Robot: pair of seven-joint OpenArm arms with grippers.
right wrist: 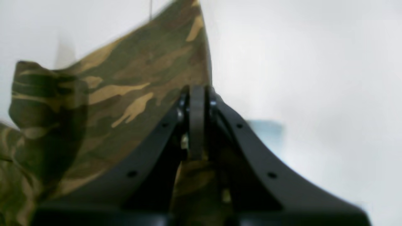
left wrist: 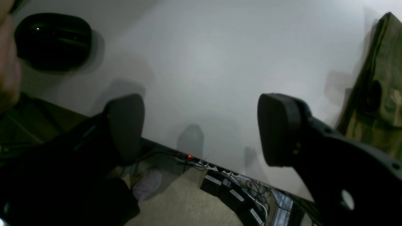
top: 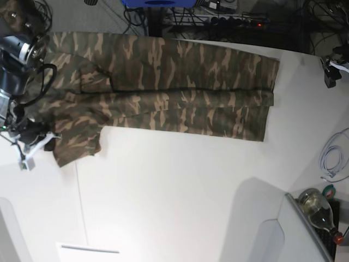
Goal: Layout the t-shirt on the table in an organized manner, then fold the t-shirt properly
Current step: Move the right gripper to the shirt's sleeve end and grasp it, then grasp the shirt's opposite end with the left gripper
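Two arms were seen at work over the table point(top: 180, 202), and the scene was read from the base view's left side to its right. At the left edge, the right gripper point(right wrist: 197, 125) was found clamped fully shut on a fold of the t-shirt point(top: 163, 90), with camouflage cloth pinched between its jaws and draped away to one side in the right wrist view. The t-shirt itself was spread across the far part of the table as a long, partly folded band, with a loose sleeve lying near that gripper. Farther right, at the table's edge, the left gripper point(left wrist: 201, 128) was held wide apart over bare white surface, with nothing between its pads; the cloth's edge was seen only at the margin of its view. The fabric was judged soft, light and limp, likely to sag and crease where unsupported, and unlikely to slip once pinched. A hold at corners, hem or shoulder seams was judged best, so that layers could be carried flat.
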